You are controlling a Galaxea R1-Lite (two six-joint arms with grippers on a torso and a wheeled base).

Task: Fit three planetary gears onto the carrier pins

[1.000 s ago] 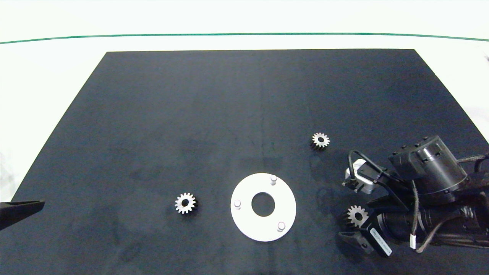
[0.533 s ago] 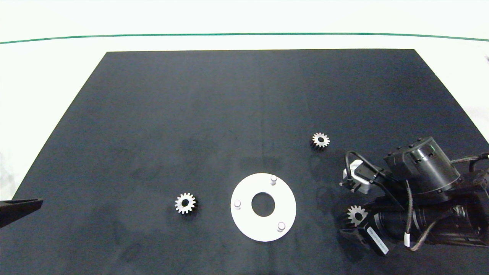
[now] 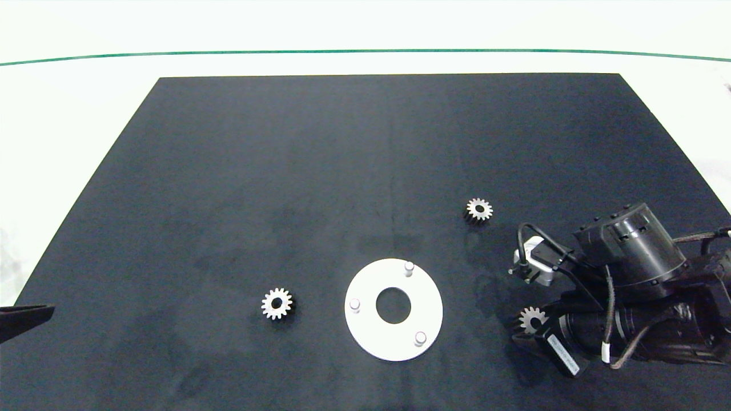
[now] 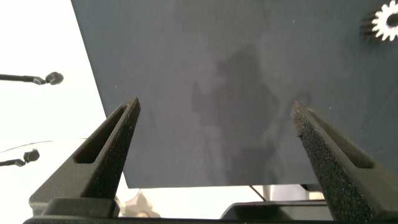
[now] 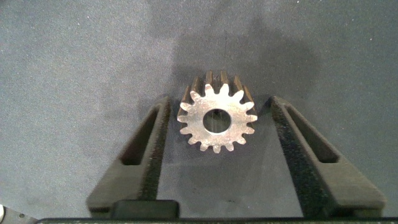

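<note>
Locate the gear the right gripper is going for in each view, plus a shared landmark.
Head: the gear lies right of the disc, partly hidden under the right arm.
Right wrist: it lies flat between the fingers of the open right gripper, with a gap on each side.
Left wrist: not in it; the gear at the corner is likely the one left of the disc.
Shared landmark: the black mat.

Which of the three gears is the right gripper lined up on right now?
The gear right of the white disc: it lies between the open fingers of the right gripper. The other two lie in the open, untouched.
</note>
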